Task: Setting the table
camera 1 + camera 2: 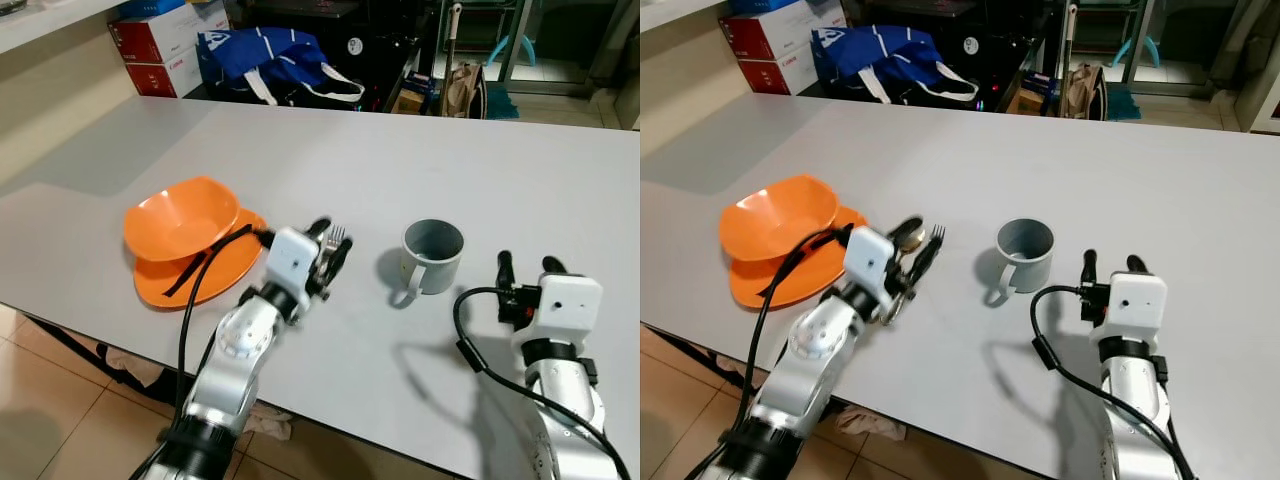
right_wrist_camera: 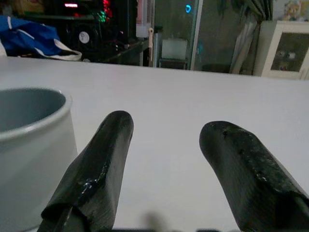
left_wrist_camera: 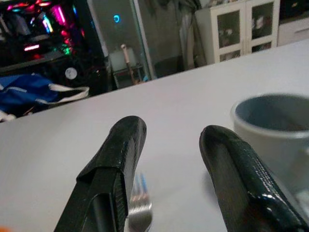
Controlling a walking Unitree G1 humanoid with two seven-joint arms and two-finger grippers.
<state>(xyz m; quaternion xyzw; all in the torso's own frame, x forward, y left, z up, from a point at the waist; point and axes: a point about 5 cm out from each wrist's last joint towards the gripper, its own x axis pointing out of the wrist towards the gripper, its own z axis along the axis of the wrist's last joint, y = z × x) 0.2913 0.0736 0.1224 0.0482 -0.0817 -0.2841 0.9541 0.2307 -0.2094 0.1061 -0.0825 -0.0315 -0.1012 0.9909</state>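
Grey table (image 1: pixel 420 160) with an orange bowl (image 1: pixel 180 217) sitting on an orange plate (image 1: pixel 205 272) over on the robot's left side. Grey mug (image 1: pixel 433 255) standing upright further right, handle pointing toward the near edge, well apart from the plate.

Left gripper (image 1: pixel 331 248) raised well over the table between plate and mug, just beside the plate's rim. Fingers (image 3: pixel 118 164) spread open in the left wrist view, with a metal fork (image 3: pixel 139 212) lying flat on the table under and between them, tines toward the far side. Not clamped on it as far as can be seen. Fork tines (image 1: pixel 336 237) poking out past the fingertips in the head view too.

Right gripper (image 1: pixel 527 268) hovering near the mug's right side, close but not touching. Fingers (image 2: pixel 104 159) open there too, nothing between them, mug wall (image 2: pixel 29 145) sitting right next to one finger in the right wrist view.

Behind the table: blue bag (image 1: pixel 265 60) with white straps, a couple of red and white boxes (image 1: pixel 160 45), dark shelving, white cabinet (image 3: pixel 239 29) in the background.
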